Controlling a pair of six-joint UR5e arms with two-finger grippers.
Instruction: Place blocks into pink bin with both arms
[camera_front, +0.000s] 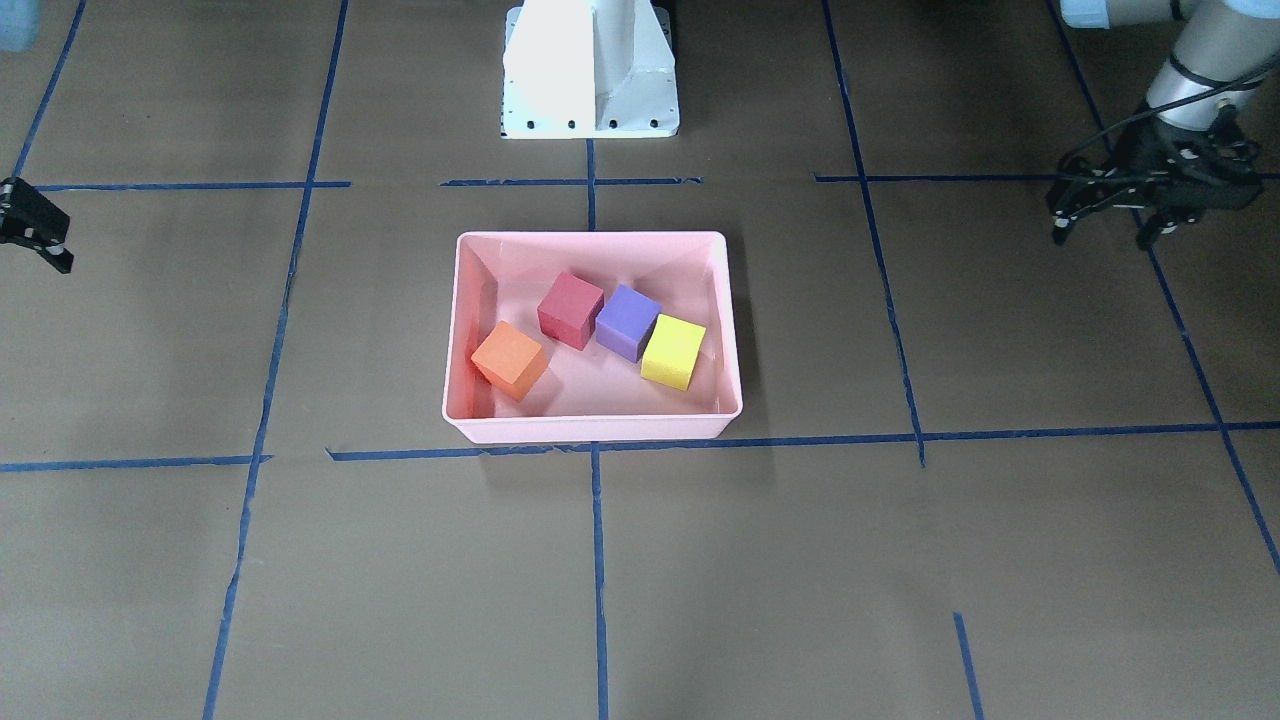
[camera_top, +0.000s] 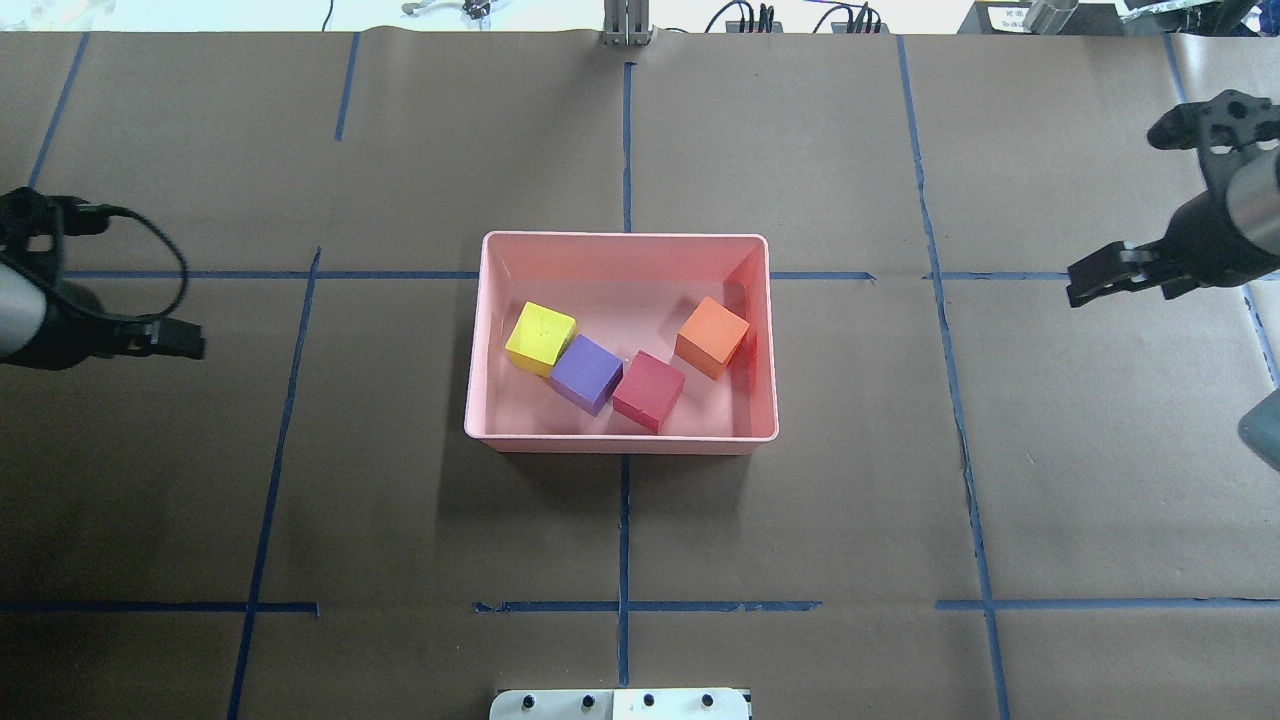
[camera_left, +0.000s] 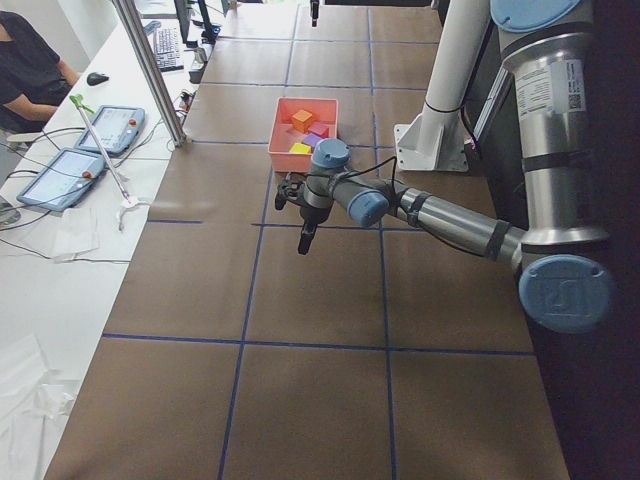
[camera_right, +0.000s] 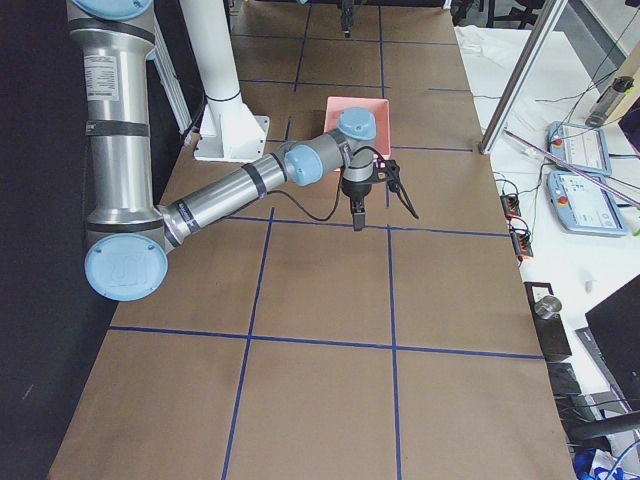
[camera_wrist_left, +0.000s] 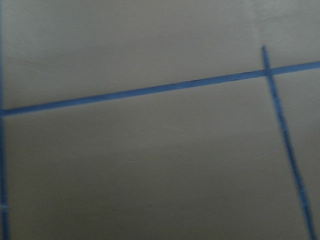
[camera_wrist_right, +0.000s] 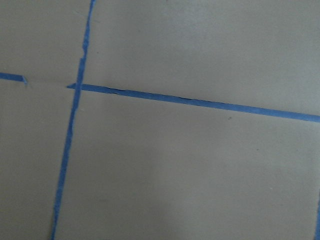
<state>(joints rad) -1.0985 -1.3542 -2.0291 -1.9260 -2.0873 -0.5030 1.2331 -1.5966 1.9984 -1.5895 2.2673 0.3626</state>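
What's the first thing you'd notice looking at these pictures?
The bright colours: a yellow block, purple block, red block and orange block all sit inside the pink bin in the middle of the table. The left gripper and right gripper hang far off to either side, holding nothing.

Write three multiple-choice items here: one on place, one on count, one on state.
1. Where is the orange block?
A. In the pink bin
B. Beside it
C. In a gripper

2. How many blocks lie in the bin?
A. Two
B. Three
C. Four

3. The left gripper is:
A. Shut on a block
B. Open and empty
C. Inside the bin

Key:
1 A: it sits within the bin's walls.
2 C: orange block, red block, purple block, yellow block.
3 B: fingers apart, nothing between.
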